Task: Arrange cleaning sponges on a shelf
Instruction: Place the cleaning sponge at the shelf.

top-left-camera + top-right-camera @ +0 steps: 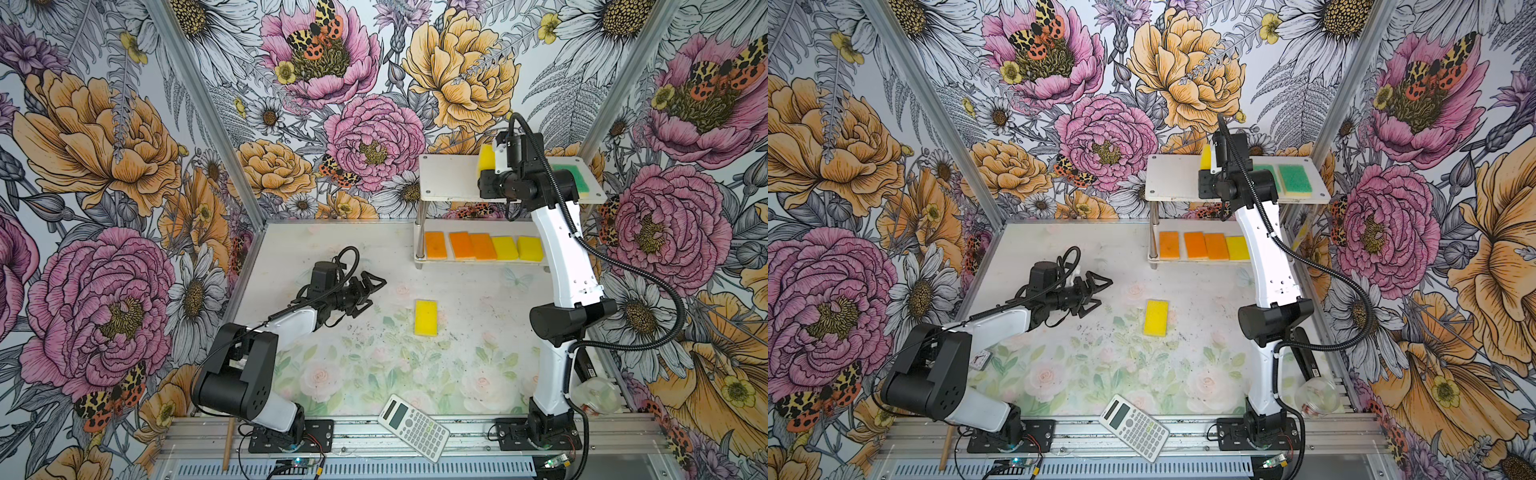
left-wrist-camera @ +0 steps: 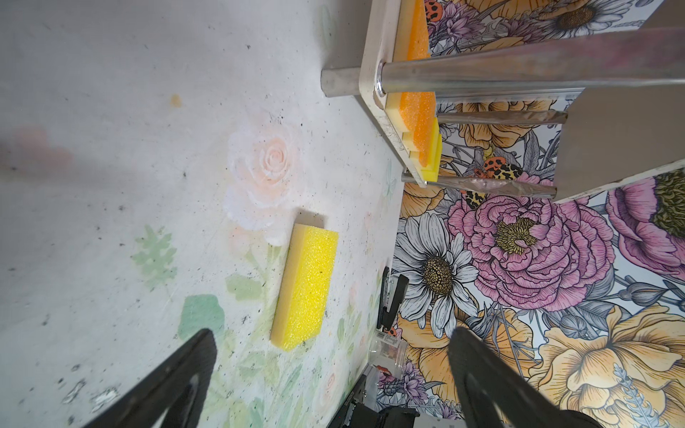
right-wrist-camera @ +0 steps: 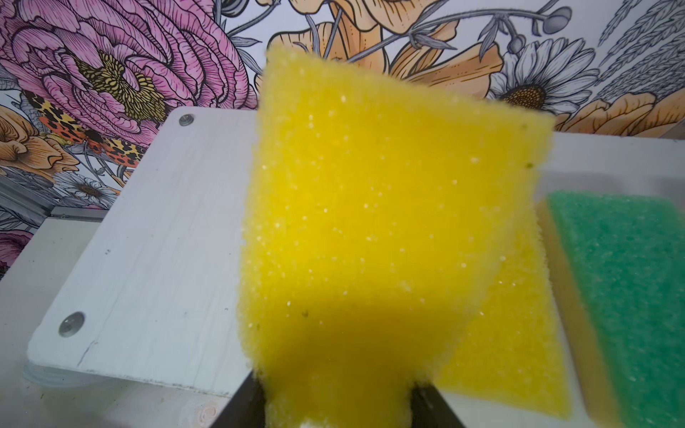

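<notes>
**Shelf**: two white boards on shiny metal posts, standing at the far right of the table.

**Top board:** two green-topped sponges lie flat side by side at the right end. A flat yellow sponge lies just beside them, toward the middle.

**Lower board:** five pads lie flat in one row, three orange sponges on the left and two yellow sponges on the right. Neighbours touch or nearly touch.

**Right gripper**: over the top board, with its jaws clamped on the lower end of a raised yellow sponge. That pad stands on end and tilted, next to the flat yellow one. Whether it touches the board cannot be told.

**Left gripper**: jaws spread wide and empty, low over the table left of centre, pointing toward the loose pad.

**Loose yellow sponge**: flat on the table in front of the shelf, apart from both grippers.

**Calculator**: white, skewed, at the near edge of the table.
</notes>
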Robot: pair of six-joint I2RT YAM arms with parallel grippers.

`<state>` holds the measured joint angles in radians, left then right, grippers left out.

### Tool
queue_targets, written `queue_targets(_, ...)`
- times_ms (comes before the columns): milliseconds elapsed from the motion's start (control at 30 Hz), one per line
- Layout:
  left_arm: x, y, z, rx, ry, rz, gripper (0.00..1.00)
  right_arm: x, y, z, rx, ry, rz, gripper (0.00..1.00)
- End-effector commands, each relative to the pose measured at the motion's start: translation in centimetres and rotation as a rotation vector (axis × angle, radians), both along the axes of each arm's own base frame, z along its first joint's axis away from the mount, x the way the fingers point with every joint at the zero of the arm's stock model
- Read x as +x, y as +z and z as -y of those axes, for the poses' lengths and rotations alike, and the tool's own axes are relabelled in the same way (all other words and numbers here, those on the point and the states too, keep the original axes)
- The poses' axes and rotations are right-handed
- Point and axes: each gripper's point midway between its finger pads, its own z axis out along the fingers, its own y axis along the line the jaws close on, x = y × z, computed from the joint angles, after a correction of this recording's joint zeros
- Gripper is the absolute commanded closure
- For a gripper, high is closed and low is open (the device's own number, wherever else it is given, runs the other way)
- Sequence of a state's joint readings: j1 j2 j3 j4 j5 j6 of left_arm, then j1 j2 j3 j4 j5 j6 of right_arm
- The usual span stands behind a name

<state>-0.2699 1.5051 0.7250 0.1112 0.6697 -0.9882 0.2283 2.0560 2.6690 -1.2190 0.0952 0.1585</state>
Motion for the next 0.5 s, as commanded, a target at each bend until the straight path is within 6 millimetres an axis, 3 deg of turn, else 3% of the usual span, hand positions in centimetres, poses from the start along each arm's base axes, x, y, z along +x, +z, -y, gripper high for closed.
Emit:
queue_targets(0,0.4,0.6,-0.4,0.012,0.011,0.034,0.01,0.4,0.3,-0.3,0.001,0.029,0.018,0.48)
queue_targets(467,0.6,0.3,-0.4,0.016,0.010,0.029,0.01,1.5,-1.6,-0.6,-0.013,0.041,-0.018,0.44)
